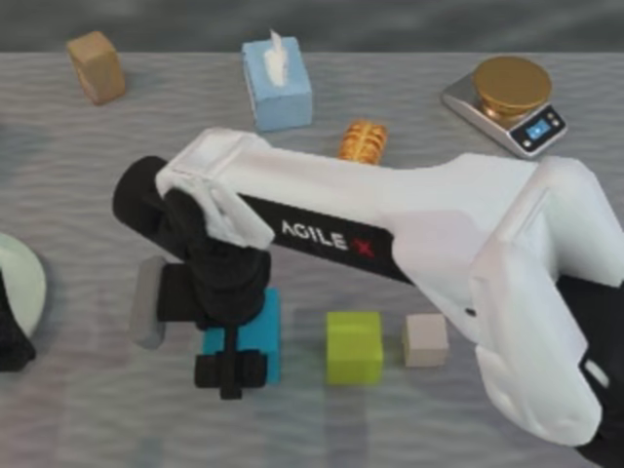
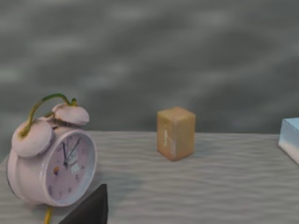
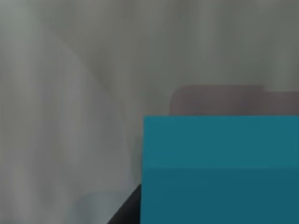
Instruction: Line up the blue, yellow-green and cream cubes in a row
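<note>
Three cubes, one of each colour, sit in a row along the near part of the table (image 1: pixel 88 409). The blue cube (image 1: pixel 258 336) is the largest, a flat matte teal, and stands at the left end of the row. The yellow-green cube (image 1: pixel 354 346) is mid-sized, plain lime, in the middle and set apart from the blue one by a small gap. The cream cube (image 1: pixel 426 339) is the smallest, off-white, at the right end, close beside the yellow-green one without touching. The three fronts lie roughly on one line.

The right gripper (image 1: pixel 230 369) is directly over the blue cube, its dark wrist covering the cube's left part. The right wrist view shows the cube's teal face (image 3: pixel 219 168) at the lower right. Whether the fingers are spread or closed on the cube cannot be told.

The white right arm (image 1: pixel 419 229) reaches across the table from the right. The left arm (image 1: pixel 12 341) is parked at the left edge; the state of its fingers cannot be told.

Other items, one of each: a pale blue tissue box (image 1: pixel 278 83) at the back centre, a tan block (image 1: pixel 96 66) at the back left, a kitchen scale (image 1: pixel 507 102) at the back right, a small orange ribbed object (image 1: pixel 363 141) behind the arm, and a white alarm clock (image 2: pixel 49 163) seen in the left wrist view.
</note>
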Controlling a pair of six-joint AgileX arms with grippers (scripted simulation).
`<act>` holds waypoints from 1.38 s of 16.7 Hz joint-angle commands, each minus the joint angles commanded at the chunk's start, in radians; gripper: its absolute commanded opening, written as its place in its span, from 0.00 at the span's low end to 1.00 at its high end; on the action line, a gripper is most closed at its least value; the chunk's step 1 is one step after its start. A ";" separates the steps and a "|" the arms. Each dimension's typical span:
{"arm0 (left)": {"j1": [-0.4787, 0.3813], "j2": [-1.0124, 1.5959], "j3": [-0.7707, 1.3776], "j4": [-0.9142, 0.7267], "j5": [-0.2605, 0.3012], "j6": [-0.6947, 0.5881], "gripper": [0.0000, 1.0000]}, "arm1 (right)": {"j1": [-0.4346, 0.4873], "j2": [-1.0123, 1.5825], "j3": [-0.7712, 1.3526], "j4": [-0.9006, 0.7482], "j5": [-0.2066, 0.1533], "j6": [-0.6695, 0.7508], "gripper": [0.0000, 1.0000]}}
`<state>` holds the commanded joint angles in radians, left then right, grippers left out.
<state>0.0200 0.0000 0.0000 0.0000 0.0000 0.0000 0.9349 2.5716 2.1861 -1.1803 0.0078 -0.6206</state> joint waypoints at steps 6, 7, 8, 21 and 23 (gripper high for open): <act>0.000 0.000 0.000 0.000 0.000 0.000 1.00 | 0.000 0.000 0.000 0.000 0.000 0.000 0.45; 0.000 0.000 0.000 0.000 0.000 0.000 1.00 | 0.000 0.000 0.000 0.000 0.000 0.000 0.53; 0.000 0.000 0.000 0.000 0.000 0.000 1.00 | 0.000 0.000 0.000 0.000 0.000 0.000 0.60; 0.000 0.000 0.000 0.000 0.000 0.000 1.00 | 0.000 0.000 0.000 0.000 0.000 0.000 1.00; 0.000 0.000 0.000 0.000 0.000 0.000 1.00 | -0.001 0.000 0.004 -0.003 0.000 0.000 1.00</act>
<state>0.0200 0.0000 0.0000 0.0000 0.0000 0.0000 0.9343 2.5717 2.1896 -1.1837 0.0079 -0.6204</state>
